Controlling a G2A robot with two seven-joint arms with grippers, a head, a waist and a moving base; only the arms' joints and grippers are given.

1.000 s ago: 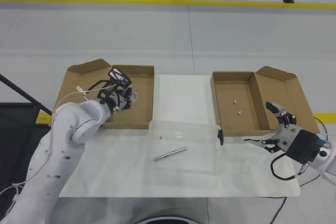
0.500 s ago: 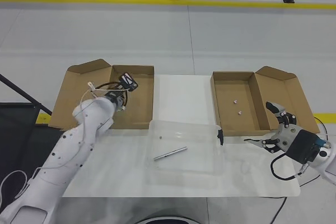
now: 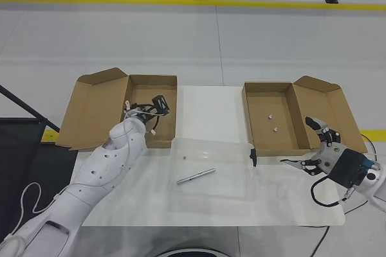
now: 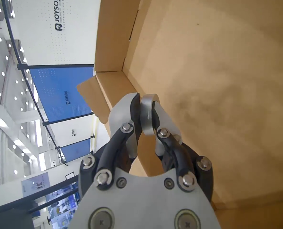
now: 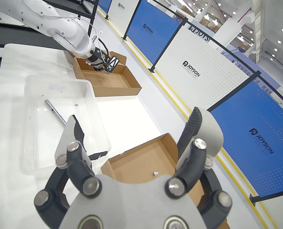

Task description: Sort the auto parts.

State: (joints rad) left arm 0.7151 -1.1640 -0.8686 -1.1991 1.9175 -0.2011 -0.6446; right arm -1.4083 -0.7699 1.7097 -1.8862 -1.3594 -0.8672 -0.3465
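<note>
Metal ring: clamped in left claw, shut tight on it, over left cardboard box. Metal rod: clear tray, mid worktop. Small parts: right box. Right claw: wide open, empty, beside right box.

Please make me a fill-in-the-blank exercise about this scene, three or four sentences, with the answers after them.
1. The left gripper is ____ on a round metal part.
2. The right gripper has its jaws ____.
3. The rod lies ____ the clear tray.
4. The right box holds ____ small parts.

Missing words: shut; open; inside; two.
</note>
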